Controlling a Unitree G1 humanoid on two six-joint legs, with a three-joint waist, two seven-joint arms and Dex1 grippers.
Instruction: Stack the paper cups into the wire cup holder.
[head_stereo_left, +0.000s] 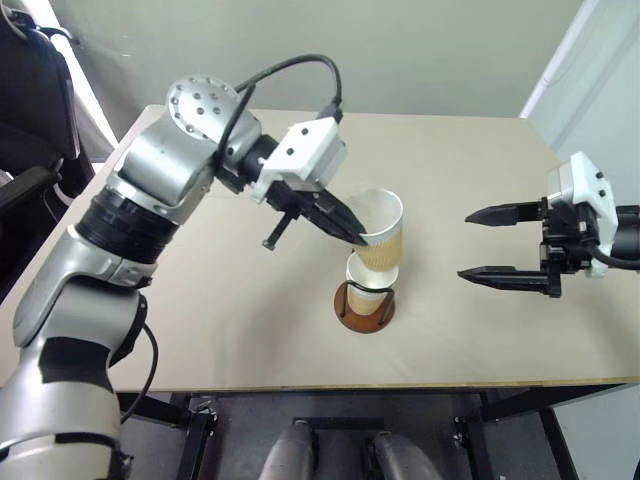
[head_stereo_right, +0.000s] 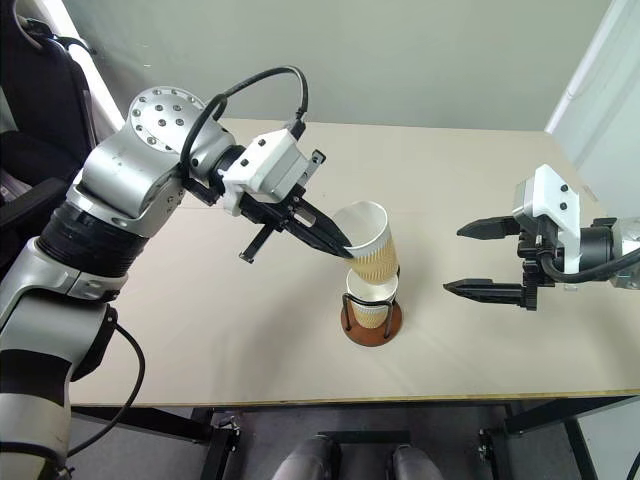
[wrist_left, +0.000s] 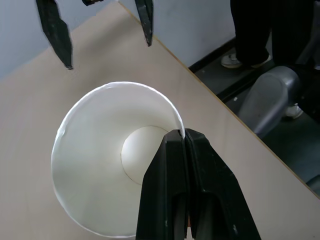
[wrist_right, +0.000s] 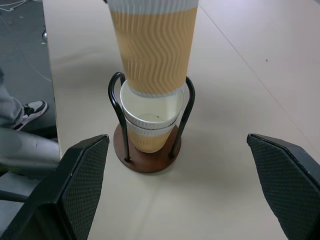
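My left gripper (head_stereo_left: 358, 238) is shut on the white rim of a paper cup (head_stereo_left: 383, 235), pinching one side of it. The tan ribbed cup hangs tilted over the wire cup holder (head_stereo_left: 365, 318), its bottom right at the mouth of the nested cups (wrist_right: 150, 120) that stand between the black arches. The left wrist view looks down into the held cup's white inside (wrist_left: 100, 150). My right gripper (head_stereo_left: 463, 245) is open to the right of the holder, level with it and pointing at it, with nothing between its fingers (wrist_right: 75, 185).
The holder stands near the front middle of a beige table (head_stereo_left: 200, 330). A dark chair (head_stereo_left: 30, 110) is off the table's left side. A person's legs and shoes (wrist_left: 265, 35) stand on the floor beyond one table edge.
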